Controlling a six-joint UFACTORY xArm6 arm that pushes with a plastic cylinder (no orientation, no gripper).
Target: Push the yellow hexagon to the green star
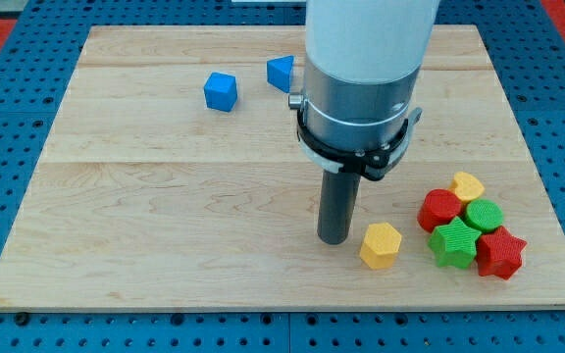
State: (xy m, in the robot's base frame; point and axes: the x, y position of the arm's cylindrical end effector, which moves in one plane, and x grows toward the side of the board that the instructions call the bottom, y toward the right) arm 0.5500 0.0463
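My arm (366, 59) comes down from the view's top, white above, grey collar below; the dark rod stands upright, my tip (335, 240) resting low right of centre.

A pale wooden board (165, 196) is set on a blue perforated table (8, 324). Blocks are coloured thus: yellow hexagon (381, 245), green star (453, 242), red star (501, 253), green round block (484, 215), red block (440, 208), yellow heart (469, 185), blue cube (221, 92), blue triangular block (282, 72).

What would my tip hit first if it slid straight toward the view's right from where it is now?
Most likely the yellow hexagon, just right of my tip and slightly lower in the view. Beyond it sits the green star. They do not touch.
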